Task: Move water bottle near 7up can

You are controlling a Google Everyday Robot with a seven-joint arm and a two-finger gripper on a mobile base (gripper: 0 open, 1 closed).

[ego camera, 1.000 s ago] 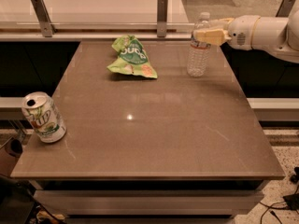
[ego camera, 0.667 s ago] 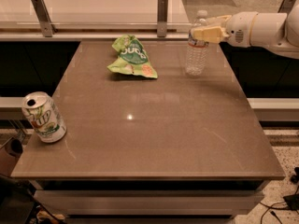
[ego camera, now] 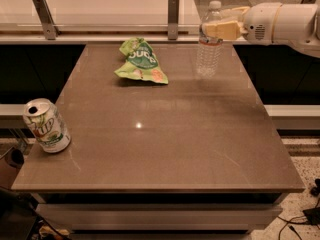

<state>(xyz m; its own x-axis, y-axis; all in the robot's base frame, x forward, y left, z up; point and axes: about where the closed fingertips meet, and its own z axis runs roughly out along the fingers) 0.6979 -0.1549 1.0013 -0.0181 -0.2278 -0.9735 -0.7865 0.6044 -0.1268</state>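
The water bottle, clear and ribbed with a white cap, is upright at the far right of the brown table. My gripper reaches in from the right and is shut on the water bottle's upper part, just below the neck. The bottle's base looks slightly above the table top. The 7up can, white and green with a silver top, stands upright at the table's near left edge, far from the bottle.
A green and white snack bag lies at the far middle of the table, between bottle and can. A raised ledge with two metal posts runs behind the table. My white arm extends off the right side.
My gripper and the water bottle have risen a little and shifted slightly left. The can and the bag have not moved.
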